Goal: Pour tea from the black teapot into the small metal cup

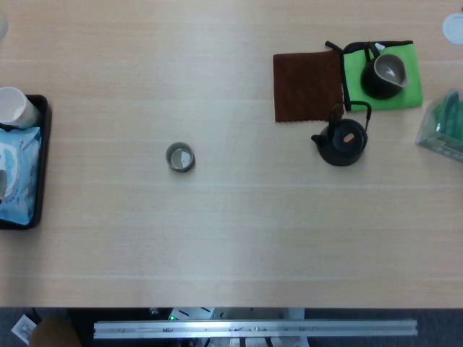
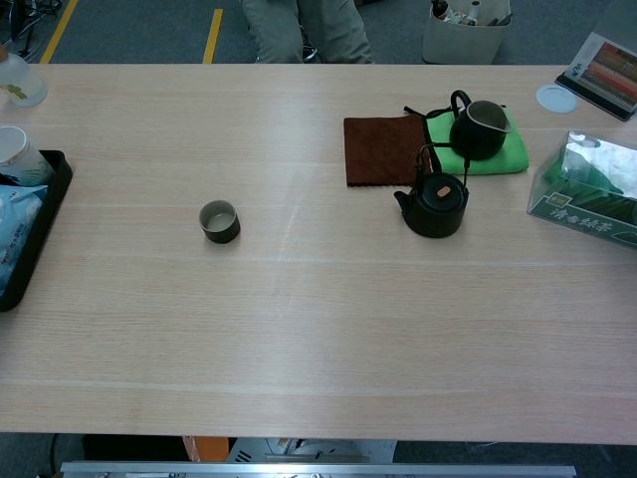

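The black teapot (image 1: 343, 142) (image 2: 435, 203) stands upright on the table right of centre, spout pointing left, handle raised, a small brown knob on its lid. The small metal cup (image 1: 179, 157) (image 2: 219, 221) stands alone left of centre, far from the teapot. Neither of my hands shows in the head view or the chest view.
A brown cloth (image 1: 307, 86) and a green cloth (image 1: 386, 83) bearing a black pitcher (image 1: 384, 74) lie behind the teapot. A green tea box (image 2: 589, 202) sits at the right edge. At the left edge, a black tray (image 1: 37, 184) holds a blue packet and a white cup (image 1: 16, 107).
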Available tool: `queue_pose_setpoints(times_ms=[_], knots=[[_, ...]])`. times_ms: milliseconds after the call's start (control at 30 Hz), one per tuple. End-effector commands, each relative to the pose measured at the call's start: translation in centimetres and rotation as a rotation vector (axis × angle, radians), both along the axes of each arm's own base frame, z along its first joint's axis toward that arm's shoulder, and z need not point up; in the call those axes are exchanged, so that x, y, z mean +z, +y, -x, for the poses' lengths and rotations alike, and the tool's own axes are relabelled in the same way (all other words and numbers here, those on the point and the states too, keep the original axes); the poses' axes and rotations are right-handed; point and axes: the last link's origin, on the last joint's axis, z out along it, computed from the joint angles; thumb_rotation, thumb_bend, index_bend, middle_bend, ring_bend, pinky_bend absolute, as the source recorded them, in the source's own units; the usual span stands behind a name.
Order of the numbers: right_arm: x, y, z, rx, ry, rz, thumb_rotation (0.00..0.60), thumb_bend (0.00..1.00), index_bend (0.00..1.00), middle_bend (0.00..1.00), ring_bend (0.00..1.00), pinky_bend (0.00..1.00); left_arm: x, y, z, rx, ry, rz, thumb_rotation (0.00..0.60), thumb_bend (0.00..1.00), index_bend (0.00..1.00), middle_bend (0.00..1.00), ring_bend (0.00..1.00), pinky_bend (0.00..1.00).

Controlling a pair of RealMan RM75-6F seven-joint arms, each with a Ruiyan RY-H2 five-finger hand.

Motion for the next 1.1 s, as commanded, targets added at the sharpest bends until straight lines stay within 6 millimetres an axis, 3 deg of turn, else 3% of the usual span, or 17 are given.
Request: queue_pose_setpoints(times_ms=[33, 567, 900, 1100], knots=[[-0.6, -1.6, -1.4, 0.014, -0.007, -0.057, 0.6, 0.09, 0.29, 0.43, 0.3, 0.21, 0.0, 0.0, -0.1, 0.0, -0.002, 0.001, 0.6, 0.42, 0.06, 0.11, 0.09, 0.08], [-6.0, -8.3, -8.1, 0.121, -0.039, -0.286, 0.6, 0.05, 0.32, 0.43, 0.3, 0.21, 0.7, -0.9, 0.5, 0.031, -0.001, -0.006, 0.6, 0.42, 0.07, 0.11, 0.09, 0.08], [-9.7, -11.6, -10.1, 0.11, 0.019, -0.354, 0.6, 0.03, 0.31, 0.37, 0.19, 0.2, 0.4, -0.9, 1.2, 0.053, 0.001, 0.008, 0.6, 0.42, 0.07, 0.11, 0.09, 0.08], [-12.3, -13.0, -10.9, 0.095, 0.064, -0.383, 0.6, 0.01, 0.23, 0.29, 0.12, 0.14, -0.1, -0.6, 1.7, 0.065, -0.002, 0.03, 0.6, 0.42, 0.07, 0.11, 0.09, 0.08]])
